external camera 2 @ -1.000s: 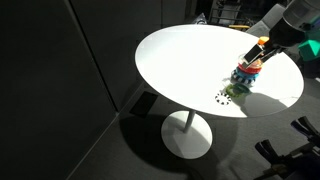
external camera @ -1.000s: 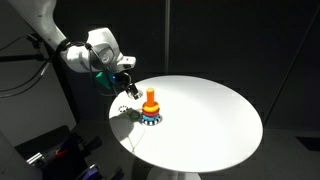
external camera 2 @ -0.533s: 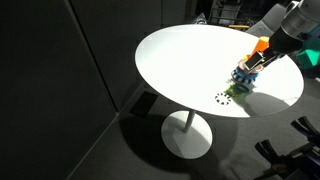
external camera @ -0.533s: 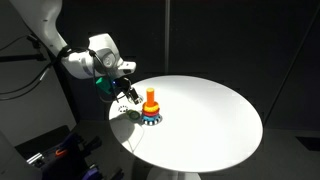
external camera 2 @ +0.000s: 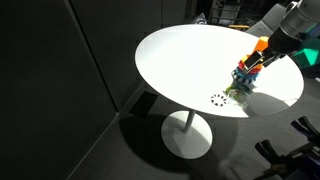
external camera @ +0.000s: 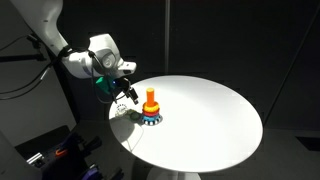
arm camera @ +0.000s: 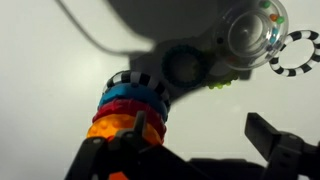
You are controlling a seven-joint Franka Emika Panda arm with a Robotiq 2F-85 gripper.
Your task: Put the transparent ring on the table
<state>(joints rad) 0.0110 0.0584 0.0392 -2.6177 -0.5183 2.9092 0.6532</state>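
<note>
I judge the job done: the small clear plastic ring lies on the round white bench near its edge, and my pincer is released and empty.

You see the table as the 1 bright thing in a dark room: light falls hard from above and nearly washes out its white top in both exterior views. In the wrist view the table is a dull grey, crossed by soft grey shadows, all blurred.
</note>
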